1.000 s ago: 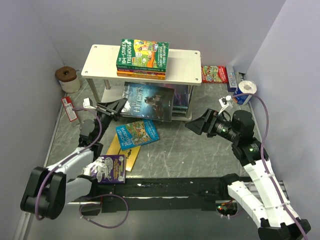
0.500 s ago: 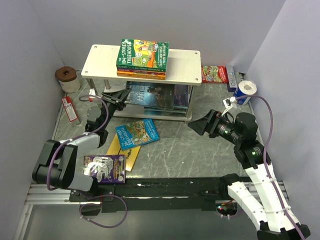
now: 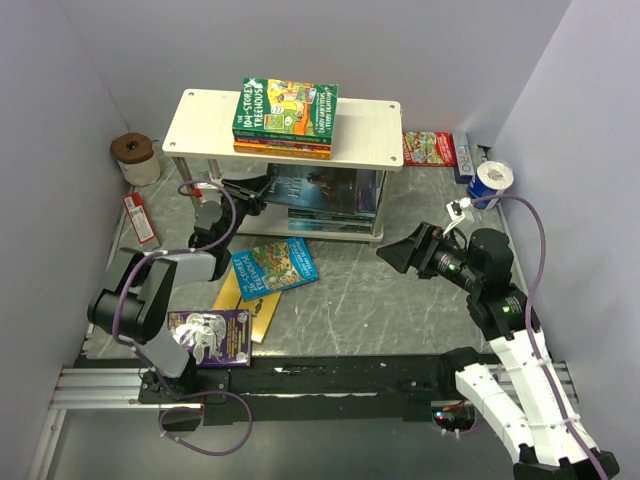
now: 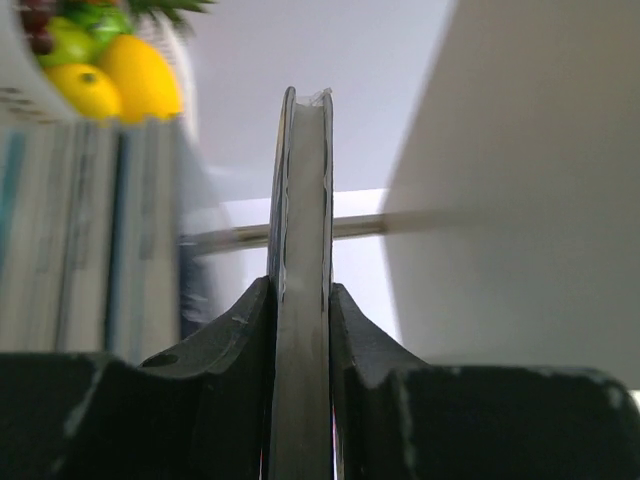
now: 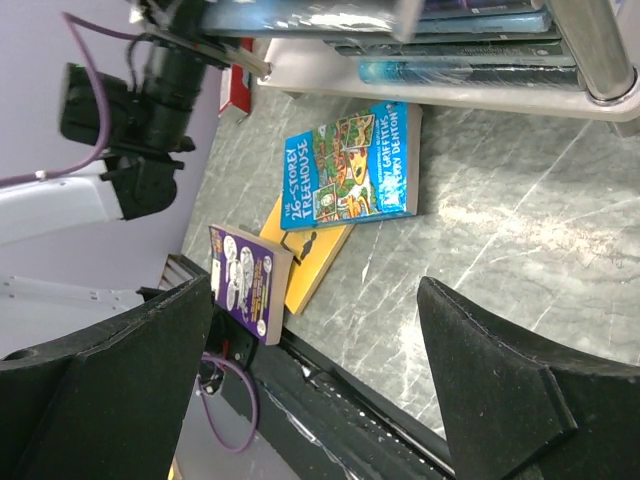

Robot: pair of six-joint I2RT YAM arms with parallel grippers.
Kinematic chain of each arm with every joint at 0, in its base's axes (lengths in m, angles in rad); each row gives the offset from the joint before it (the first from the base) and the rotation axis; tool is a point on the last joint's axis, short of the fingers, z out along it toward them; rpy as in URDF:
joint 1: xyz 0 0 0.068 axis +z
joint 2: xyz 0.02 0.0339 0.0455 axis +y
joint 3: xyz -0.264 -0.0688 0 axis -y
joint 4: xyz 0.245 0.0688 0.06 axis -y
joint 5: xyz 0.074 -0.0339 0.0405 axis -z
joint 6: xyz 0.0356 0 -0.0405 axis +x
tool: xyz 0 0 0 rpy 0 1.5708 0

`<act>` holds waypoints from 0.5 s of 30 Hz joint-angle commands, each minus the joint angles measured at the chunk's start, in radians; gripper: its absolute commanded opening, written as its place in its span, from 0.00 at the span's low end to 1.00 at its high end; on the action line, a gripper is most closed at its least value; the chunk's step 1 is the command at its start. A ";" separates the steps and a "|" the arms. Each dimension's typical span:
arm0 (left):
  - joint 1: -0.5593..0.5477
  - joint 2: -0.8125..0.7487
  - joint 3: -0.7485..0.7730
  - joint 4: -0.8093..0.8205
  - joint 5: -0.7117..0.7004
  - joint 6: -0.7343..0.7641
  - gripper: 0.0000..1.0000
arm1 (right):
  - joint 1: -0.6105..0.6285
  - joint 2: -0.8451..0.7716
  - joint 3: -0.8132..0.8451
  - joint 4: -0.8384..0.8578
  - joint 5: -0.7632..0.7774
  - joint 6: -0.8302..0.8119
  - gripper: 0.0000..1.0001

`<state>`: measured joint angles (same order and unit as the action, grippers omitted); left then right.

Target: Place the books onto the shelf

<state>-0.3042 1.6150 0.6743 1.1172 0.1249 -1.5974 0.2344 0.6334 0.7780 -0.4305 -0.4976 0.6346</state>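
Three unshelved ahead of right gripper's (image 3: 395, 243) wide, empty jaws: blue book (image 3: 273, 268), yellow book (image 3: 262, 316), purple book (image 3: 210, 338). Left gripper (image 4: 300, 290) clamps thin book (image 4: 302, 180); shelf (image 3: 370, 130) just beyond its jaws.

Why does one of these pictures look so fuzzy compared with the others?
Left wrist view: the held book, seen edge-on, is close and fairly sharp, but the spines behind it are smeared out of focus. Right wrist view: crisp on the blue book. Top external view: evenly lit and sharp, with only a soft shadow under the shelf.
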 commanded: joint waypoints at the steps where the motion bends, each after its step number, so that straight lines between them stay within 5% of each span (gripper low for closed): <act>1: -0.015 0.011 0.073 0.185 -0.067 -0.021 0.01 | -0.010 -0.023 -0.009 0.039 0.014 0.002 0.90; 15: -0.042 0.103 0.169 0.150 -0.099 0.002 0.01 | -0.014 -0.003 -0.025 0.058 0.019 0.010 0.90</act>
<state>-0.3336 1.7130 0.7513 1.0977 0.0460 -1.5646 0.2298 0.6308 0.7441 -0.4107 -0.4965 0.6460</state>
